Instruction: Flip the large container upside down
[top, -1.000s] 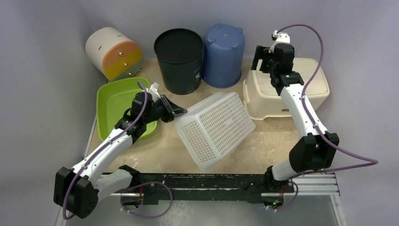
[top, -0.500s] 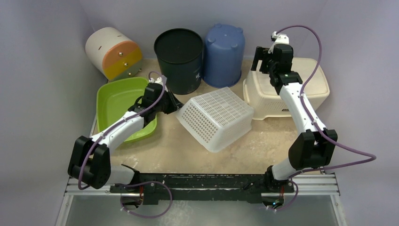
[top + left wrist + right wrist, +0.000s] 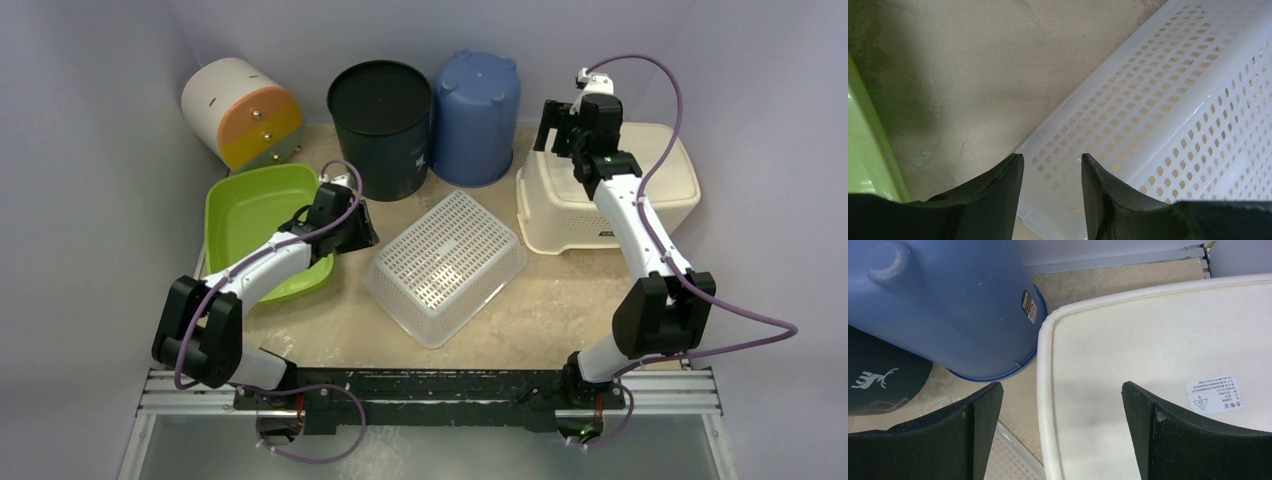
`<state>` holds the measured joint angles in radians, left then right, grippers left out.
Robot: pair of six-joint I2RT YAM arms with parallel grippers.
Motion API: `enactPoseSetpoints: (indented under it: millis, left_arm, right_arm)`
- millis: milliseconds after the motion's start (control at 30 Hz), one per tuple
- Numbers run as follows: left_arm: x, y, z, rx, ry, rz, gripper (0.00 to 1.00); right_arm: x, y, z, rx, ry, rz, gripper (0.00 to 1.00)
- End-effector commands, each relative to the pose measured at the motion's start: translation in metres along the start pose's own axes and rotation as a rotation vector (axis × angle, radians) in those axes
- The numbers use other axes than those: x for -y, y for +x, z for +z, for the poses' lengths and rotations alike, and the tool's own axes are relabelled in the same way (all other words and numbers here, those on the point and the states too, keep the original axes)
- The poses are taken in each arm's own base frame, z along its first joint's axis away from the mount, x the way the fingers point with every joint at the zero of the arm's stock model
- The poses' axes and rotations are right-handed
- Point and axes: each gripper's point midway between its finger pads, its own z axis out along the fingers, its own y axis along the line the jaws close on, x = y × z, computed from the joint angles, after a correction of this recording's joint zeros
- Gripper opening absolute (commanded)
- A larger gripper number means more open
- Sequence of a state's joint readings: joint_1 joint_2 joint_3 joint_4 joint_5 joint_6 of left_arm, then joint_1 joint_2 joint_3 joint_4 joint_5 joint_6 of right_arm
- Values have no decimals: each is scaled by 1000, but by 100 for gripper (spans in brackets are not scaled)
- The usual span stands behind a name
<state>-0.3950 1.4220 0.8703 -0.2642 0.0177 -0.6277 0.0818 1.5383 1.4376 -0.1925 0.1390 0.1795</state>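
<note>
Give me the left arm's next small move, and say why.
Probably pull the left gripper back, clear of the white basket. The basket lies bottom-up with its rim on the table, and the jaws stand open, gripping nothing, so the flip looks done.

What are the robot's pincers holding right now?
Nothing. The left pincer gapes empty at the white basket's rim; the right pincer hangs open over the cream tub.
</note>
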Motion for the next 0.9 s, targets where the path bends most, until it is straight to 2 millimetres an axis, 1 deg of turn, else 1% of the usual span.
enactPoseSetpoints:
  millis: [0, 33, 133, 200, 233, 300, 333, 400, 433, 500, 600, 667, 733, 800, 833, 867]
  left_arm:
    - [-12, -12, -12, 62, -57, 50, 46]
    - [-16, -10, -12, 53, -78, 59, 44]
    - [-25, 2, -10, -15, -122, 95, 32]
    - [-25, 12, -11, -52, -127, 127, 26]
    - [-23, 17, -11, -66, -124, 149, 26]
    - [-9, 26, -14, -91, -80, 193, 24]
    - [6, 33, -15, -113, -22, 212, 24]
    - [34, 40, -17, -119, 68, 236, 24]
    - [52, 41, -17, -116, 132, 247, 24]
    - [84, 46, -14, -135, 246, 248, 24]
    - [120, 60, -3, -181, 349, 282, 24]
    - [140, 66, 1, -200, 398, 307, 24]
    - [148, 68, 4, -210, 420, 303, 24]
    - [146, 64, 2, -196, 399, 306, 24]
    - [143, 60, -1, -182, 378, 309, 26]
    - [139, 56, -4, -168, 354, 312, 31]
  right_arm:
    - [1, -17, -1, 53, 1, 2, 91]
    - [1, -16, -1, 50, -2, 3, 91]
    - [1, -14, -2, 51, -5, 5, 91]
    - [1, -16, -3, 57, -4, 4, 91]
    - [1, -17, -4, 59, -3, 6, 91]
    - [1, -19, -4, 64, -5, 6, 91]
    - [1, -20, -4, 65, -4, 6, 91]
    - [0, -19, -3, 62, -8, 5, 91]
    - [0, -17, -3, 59, -11, 6, 91]
    - [0, -15, -3, 56, -13, 8, 91]
    - [-2, -13, -2, 53, -22, 12, 90]
    - [-3, -13, -2, 52, -25, 14, 90]
    - [-3, -13, -3, 53, -28, 13, 90]
    - [-3, -14, -4, 58, -30, 14, 90]
    - [-4, -13, -5, 59, -33, 14, 90]
    - [-4, -12, -5, 58, -33, 14, 90]
